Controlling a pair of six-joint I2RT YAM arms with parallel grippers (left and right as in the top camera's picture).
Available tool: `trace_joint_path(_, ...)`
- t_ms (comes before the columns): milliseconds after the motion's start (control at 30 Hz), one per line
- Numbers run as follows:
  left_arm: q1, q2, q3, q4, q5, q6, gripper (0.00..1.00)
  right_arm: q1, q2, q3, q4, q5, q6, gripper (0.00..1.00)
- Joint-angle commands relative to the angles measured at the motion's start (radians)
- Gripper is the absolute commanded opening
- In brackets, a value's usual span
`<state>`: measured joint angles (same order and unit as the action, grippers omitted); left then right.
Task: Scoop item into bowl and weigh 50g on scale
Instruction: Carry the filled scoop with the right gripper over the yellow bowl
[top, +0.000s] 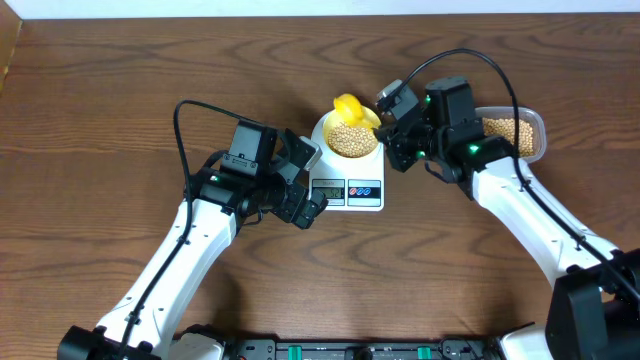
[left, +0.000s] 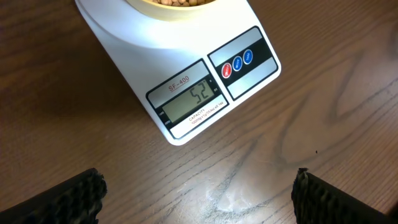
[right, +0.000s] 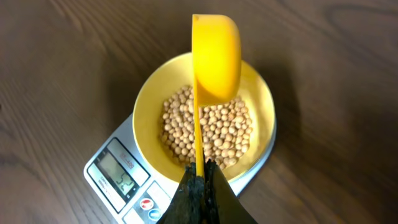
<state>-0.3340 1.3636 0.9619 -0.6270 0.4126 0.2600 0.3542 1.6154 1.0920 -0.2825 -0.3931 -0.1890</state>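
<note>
Logged scale (top: 345, 200) mid-surface (top: 120, 90), bowl (top: 323, 140) sitting on its platform, beans (top: 350, 142) heaped inside; more beans in clear tub (top: 515, 135) beyond R arm (top: 520, 200). Read 52 on display (left: 198, 94) via L wrist cam, i.e. slightly over target. Found R gripper (right: 202, 186) pinched tight on handle of yellow scoop (right: 216, 59); handle axis running straight out from gripper across bowl, cup above far rim, rolled on its side, prob. empty but inside not visible. Found L gripper (left: 199, 199) spread wide, holding nothing, just in front of scale on display side. Judged R arm nearer, directly over beans: for next move, dip down/fwd along handle axis to lift a few out.
</note>
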Motion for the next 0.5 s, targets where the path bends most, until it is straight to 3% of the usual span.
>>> trace_joint_path(0,0.003,0.008,0.002,-0.001,-0.009,0.009,0.98,0.009,0.001,0.006,-0.01,0.029,-0.027,0.01)
trace_joint_path(467,0.003,0.008,0.002,-0.001,-0.009,0.009,0.98,0.018,0.007,0.006,-0.051,0.051,-0.078,0.01)
